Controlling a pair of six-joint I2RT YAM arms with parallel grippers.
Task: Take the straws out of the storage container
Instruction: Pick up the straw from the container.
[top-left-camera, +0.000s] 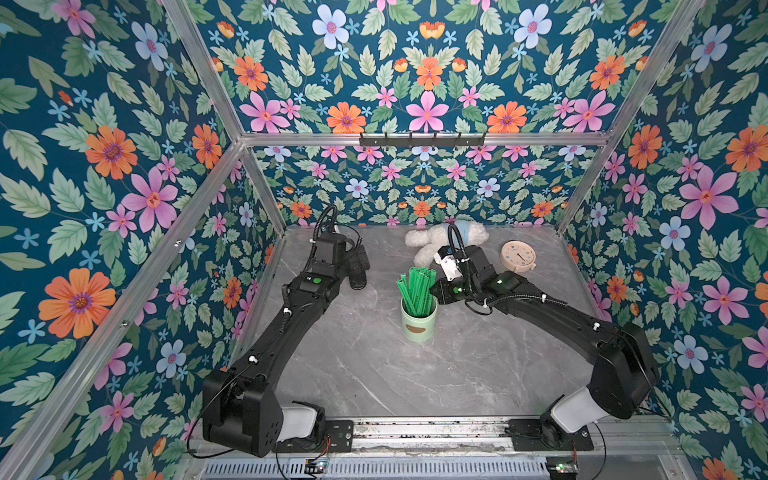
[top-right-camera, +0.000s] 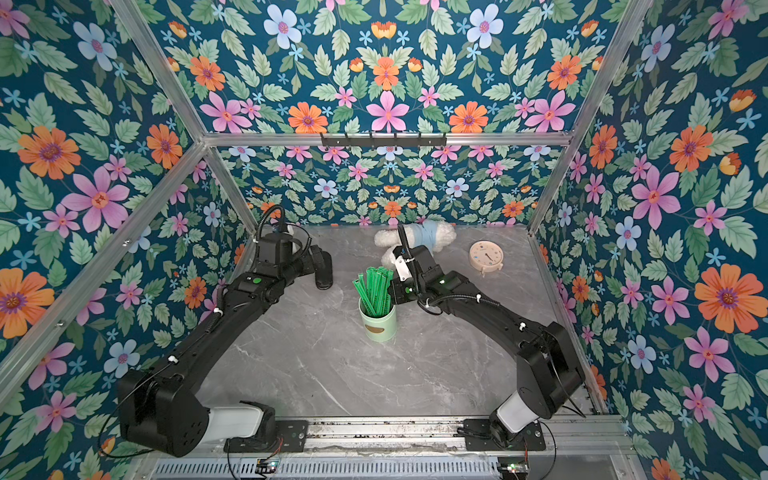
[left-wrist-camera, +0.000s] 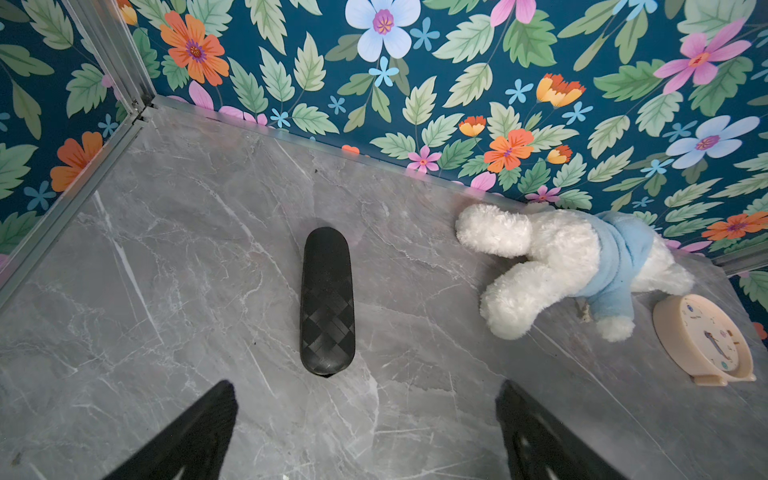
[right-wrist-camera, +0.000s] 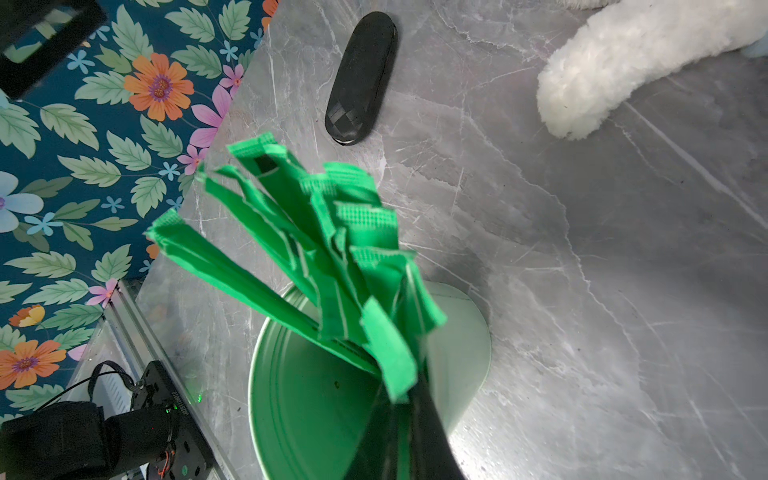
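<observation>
A pale mint-green storage container stands upright near the middle of a grey marble tabletop. A bundle of bright green straws stands in it, fanning out above its rim. The right arm's jaws are pressed together on some of the straws above the rim, on the bundle's right side, while the left arm's jaws are spread wide and hold nothing, hanging over the tabletop near a black oblong case, well apart from the container.

Left arm and right arm are showing black shells, white base segments; ribbed white-tied cables are running alongside; left end effector is showing black fingers.
</observation>
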